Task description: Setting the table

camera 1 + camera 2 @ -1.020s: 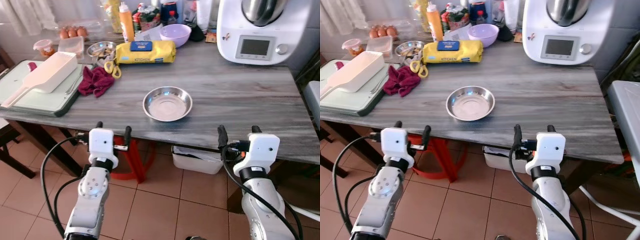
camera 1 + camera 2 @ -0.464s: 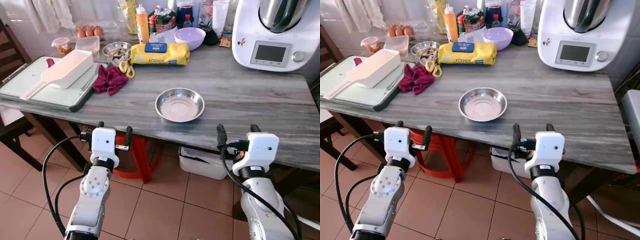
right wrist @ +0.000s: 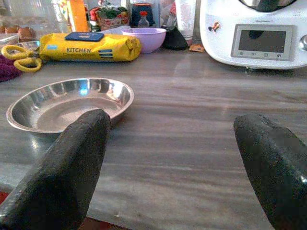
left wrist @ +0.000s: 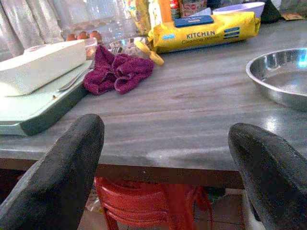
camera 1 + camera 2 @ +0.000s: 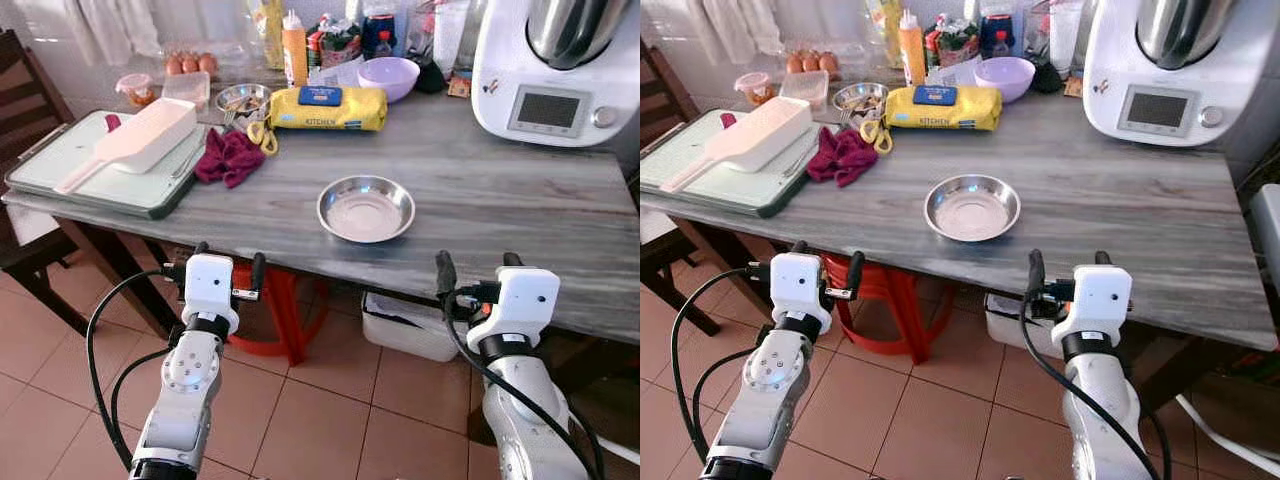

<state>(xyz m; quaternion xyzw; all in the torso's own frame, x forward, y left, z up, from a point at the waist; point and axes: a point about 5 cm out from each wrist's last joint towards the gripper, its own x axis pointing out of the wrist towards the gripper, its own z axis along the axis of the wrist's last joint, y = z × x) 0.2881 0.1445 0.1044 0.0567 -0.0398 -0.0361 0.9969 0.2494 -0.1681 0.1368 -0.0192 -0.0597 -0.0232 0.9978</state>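
From my head camera, I am holding both arms out in front of me, just short of the near edge of the grey table (image 5: 520, 200). My left gripper (image 5: 226, 266) and my right gripper (image 5: 478, 268) are both empty, fingers spread apart and level with the tabletop, which I judge is a ready pose for reaching in. The steel bowl (image 5: 366, 208) is sitting alone on the near middle of the table, between my two grippers and a little beyond them, so either one could take it. Further left lie the maroon cloth (image 5: 230, 157) and the green tray (image 5: 60, 180) carrying a white scoop (image 5: 140, 140); at the far right stands the white kitchen machine (image 5: 560, 60).

Compared with a second ago, the whole scene is sitting further right and the tray's left end and a dark chair (image 5: 25, 80) are coming into view, so I am turning or stepping, not the things; my arms keep their pose.

Through my left wrist, my fingers (image 4: 57, 177) are wide apart, framing the cloth, the yellow wipes pack (image 4: 206, 31) and the bowl's rim.

Through my right wrist, my fingers (image 3: 67, 172) are likewise apart, the bowl near one of them; whether it holds anything is hard to say, but it looks empty.
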